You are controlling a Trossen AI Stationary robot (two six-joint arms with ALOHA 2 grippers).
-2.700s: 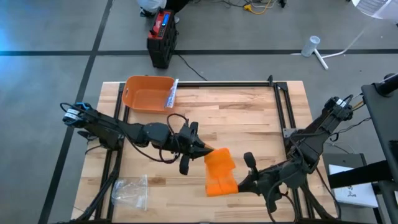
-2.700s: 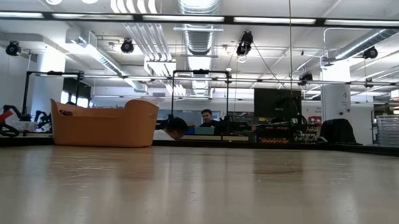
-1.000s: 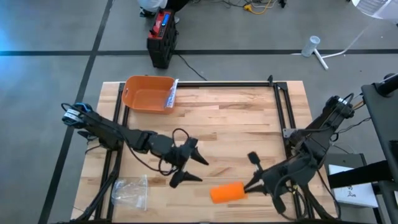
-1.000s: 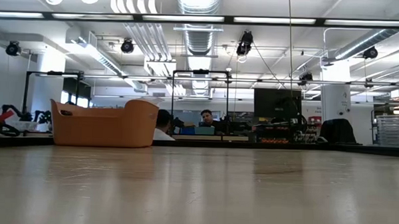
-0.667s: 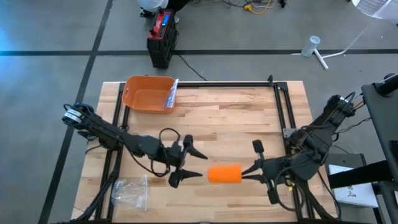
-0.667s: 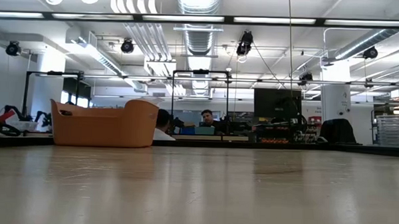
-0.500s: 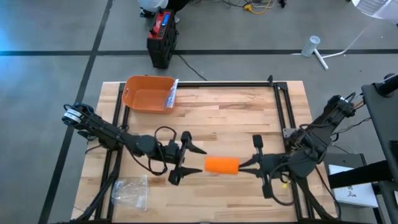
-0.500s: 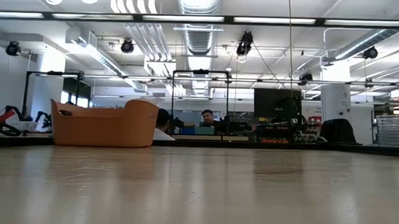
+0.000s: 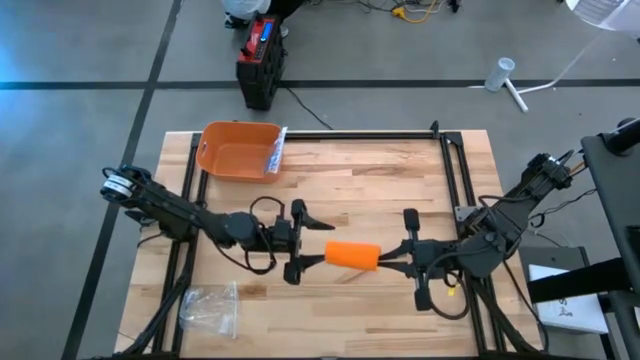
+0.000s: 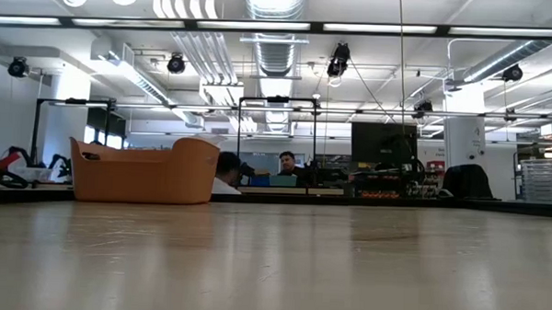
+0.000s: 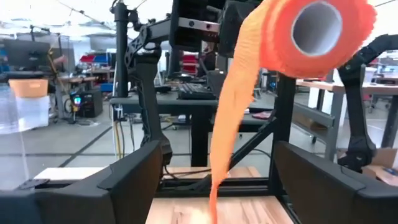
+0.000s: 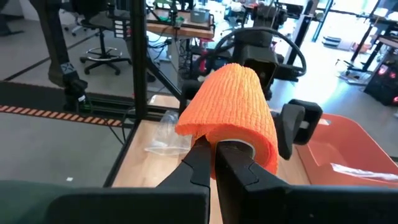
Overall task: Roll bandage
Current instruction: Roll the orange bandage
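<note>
R gripper point(image 9: 385, 262) clamps bandage roll point(image 9: 352, 255) — carried up-table; L gripper point(image 9: 312, 246) agape, probably closer.

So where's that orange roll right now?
From above, the orange bandage roll is mid-table toward the front, pinched by the right gripper, with the open left gripper facing it.

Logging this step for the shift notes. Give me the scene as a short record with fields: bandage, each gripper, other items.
bandage: orange bandage roll held up mid-table, loose tail hanging
right gripper: shut, fingers in the roll's core
left gripper: open, facing the roll's other end, apart from it
other items: orange bin at far left corner; clear plastic bag at near left
</note>
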